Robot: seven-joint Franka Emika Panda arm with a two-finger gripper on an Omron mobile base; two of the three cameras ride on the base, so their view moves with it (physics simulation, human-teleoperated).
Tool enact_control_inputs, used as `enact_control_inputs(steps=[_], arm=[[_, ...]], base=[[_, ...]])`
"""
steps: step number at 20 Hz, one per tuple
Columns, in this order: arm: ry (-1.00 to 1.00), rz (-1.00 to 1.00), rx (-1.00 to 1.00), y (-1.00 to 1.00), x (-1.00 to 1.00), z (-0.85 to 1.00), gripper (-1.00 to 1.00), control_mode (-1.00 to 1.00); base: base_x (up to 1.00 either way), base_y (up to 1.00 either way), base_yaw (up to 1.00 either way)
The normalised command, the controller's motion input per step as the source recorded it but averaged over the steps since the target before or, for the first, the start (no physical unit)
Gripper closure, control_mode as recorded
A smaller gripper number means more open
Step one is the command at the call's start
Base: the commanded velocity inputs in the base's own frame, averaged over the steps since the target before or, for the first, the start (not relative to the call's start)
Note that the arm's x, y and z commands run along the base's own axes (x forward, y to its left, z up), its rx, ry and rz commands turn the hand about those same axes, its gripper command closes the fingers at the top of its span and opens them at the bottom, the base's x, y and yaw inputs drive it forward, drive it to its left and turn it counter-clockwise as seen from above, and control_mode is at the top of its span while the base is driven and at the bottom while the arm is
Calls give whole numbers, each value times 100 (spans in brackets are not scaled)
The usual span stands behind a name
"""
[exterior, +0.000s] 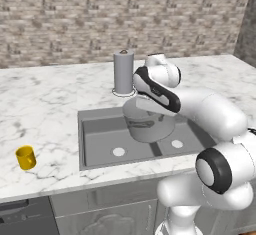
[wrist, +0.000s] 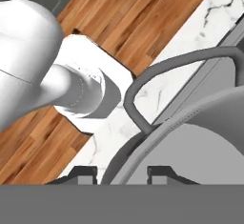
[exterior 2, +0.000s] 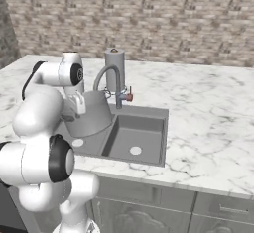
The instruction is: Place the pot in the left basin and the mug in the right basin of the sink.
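Note:
The grey pot is held tilted above the sink, over the divider. My gripper is at the pot's near rim, just beside its looped handle. The fingertips stand a little apart, closed on the rim, holding the pot. In the right base view the gripper reaches down onto the pot. The right basin holds nothing. The yellow mug stands upright on the counter, far left of the sink.
A tall grey paper-towel roll stands behind the sink, and the curved faucet arches over the divider close to the pot. Marble counter spreads to both sides. A brick wall closes the back.

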Motion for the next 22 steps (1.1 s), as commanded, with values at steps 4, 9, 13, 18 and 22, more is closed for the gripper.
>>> enact_control_inputs(steps=[4, 9, 13, 18, 22], arm=[[7, 20, 0, 43, -10, 0, 100, -100], [6, 22, 0, 43, 0, 0, 100, -100], [9, 22, 1, 42, 0, 0, 100, -100], [8, 24, 2, 37, 7, 0, 100, -100], [4, 24, 4, 24, 10, 0, 100, -100]], base=[[0, 0, 0], [0, 0, 0], [0, 0, 0], [0, 0, 0], [0, 0, 0]])
